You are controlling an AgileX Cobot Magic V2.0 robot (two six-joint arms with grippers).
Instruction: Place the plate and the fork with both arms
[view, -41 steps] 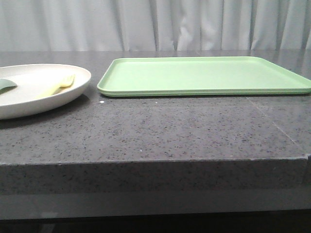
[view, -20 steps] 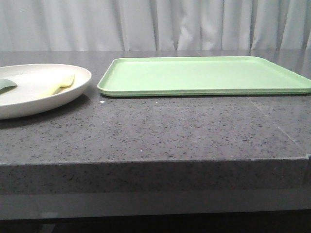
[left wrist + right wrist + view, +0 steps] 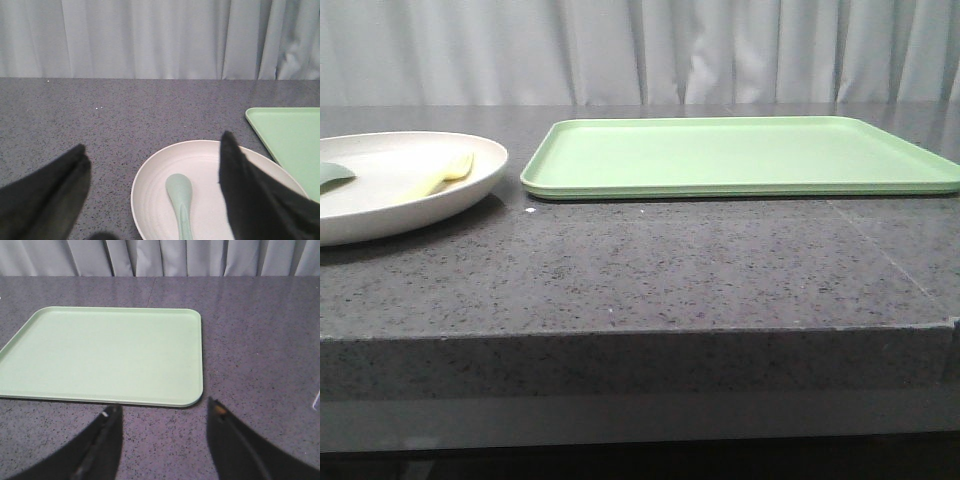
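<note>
The plate [image 3: 390,185] sits at the left edge of the front view on the dark speckled counter [image 3: 650,270], carrying the fork [image 3: 442,178] and a grey-green spoon [image 3: 180,200], seemingly staged beside the bare green tray [image 3: 740,155]. The left end effector [image 3: 152,195] hangs released over the plate; the right end effector [image 3: 162,440], also spread, faces the tray. No writing is legible anywhere.

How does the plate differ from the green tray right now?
The plate is round and cream-white; the tray is rectangular and light green. The plate holds the fork and a grey-green spoon; the tray holds nothing. Both are shallow, raised-rimmed, and rest flat on the table.
</note>
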